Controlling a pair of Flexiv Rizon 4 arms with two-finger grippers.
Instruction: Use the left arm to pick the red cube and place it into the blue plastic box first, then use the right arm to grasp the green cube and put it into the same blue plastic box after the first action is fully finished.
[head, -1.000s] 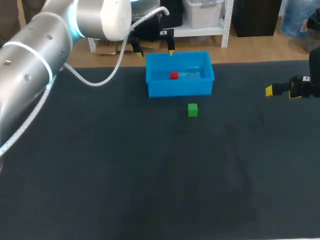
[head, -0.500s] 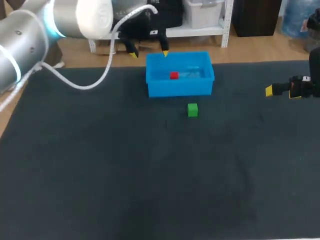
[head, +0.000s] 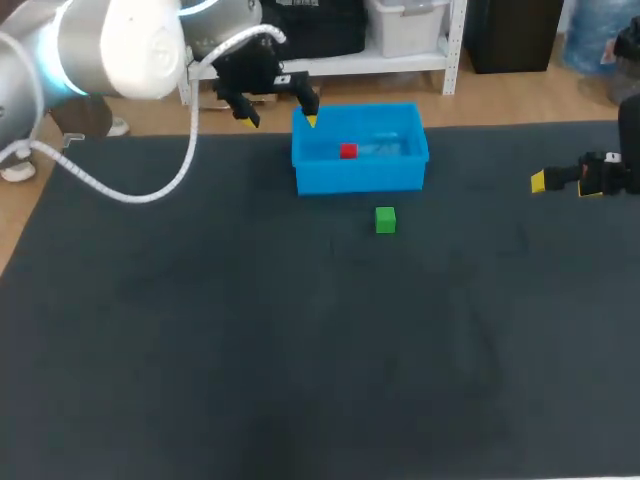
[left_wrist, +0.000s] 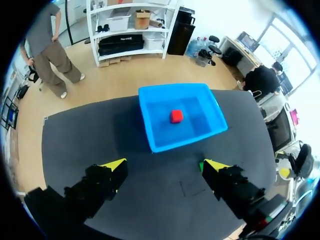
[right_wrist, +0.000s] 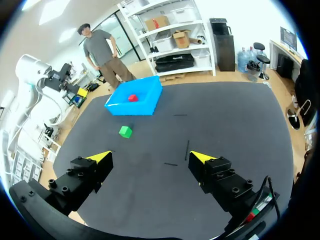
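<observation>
Release done: red cube lies in blue plastic box; left arm backs toward 9 o'clock, jaws wide, empty. Green cube next; right jaws wide.

left arm: smooth silver-white tube, glowing blue-white ring at one joint | cable: white, hanging in a loop along the arm | left gripper: two blocky black fingers, yellow tips | right gripper: same black fingers, round screws, yellow tips, thin black wires, possibly a red-green mark near the base
</observation>
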